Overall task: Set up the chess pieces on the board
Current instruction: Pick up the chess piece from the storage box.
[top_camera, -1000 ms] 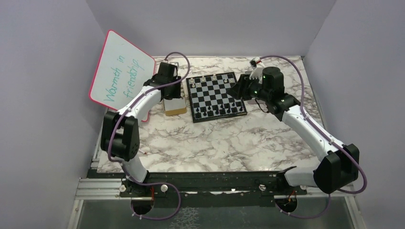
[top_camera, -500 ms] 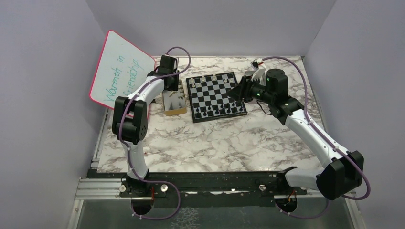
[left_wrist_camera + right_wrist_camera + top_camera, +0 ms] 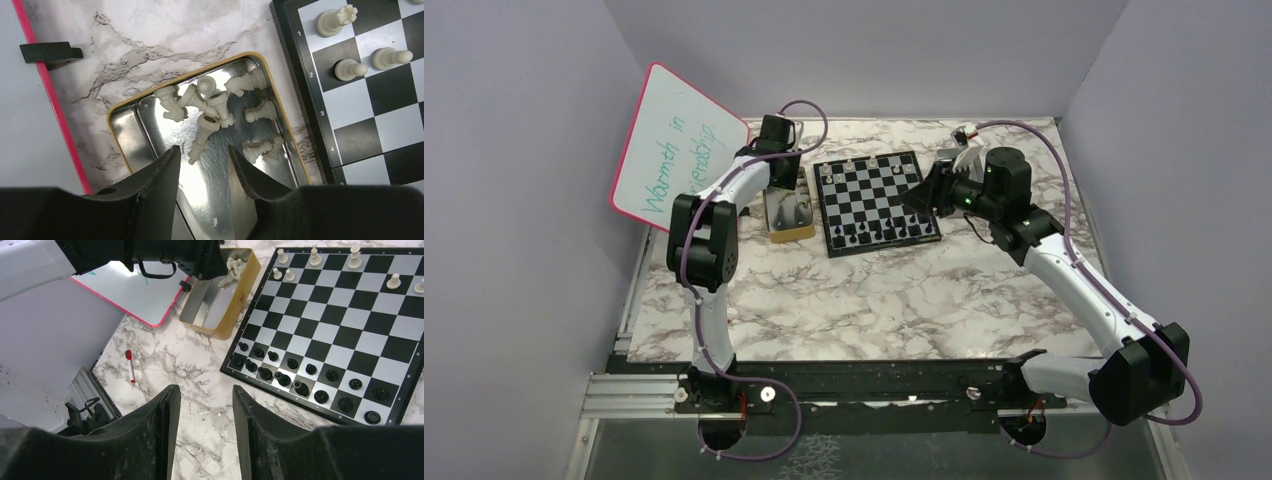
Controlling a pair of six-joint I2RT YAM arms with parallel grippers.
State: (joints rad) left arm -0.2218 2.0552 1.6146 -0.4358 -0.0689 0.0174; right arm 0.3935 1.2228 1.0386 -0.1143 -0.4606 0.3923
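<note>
Black pieces (image 3: 300,387) line the board's (image 3: 874,195) near rows. Right fingers (image 3: 167,405) hover over its right edge, parted and empty. Left of the board, left fingers (image 3: 170,162), parted and empty, hang above a tray (image 3: 210,195) of toppled pale pieces (image 3: 210,107). A few upright pale pieces (image 3: 332,22) stand on the board's far rows.

Top overhead, wide; wrists close, downward; all share board (image 3: 876,195).

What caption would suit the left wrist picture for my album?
Left claw hovers open above a metal tray of toppled pale chess pieces, beside the board.
</note>
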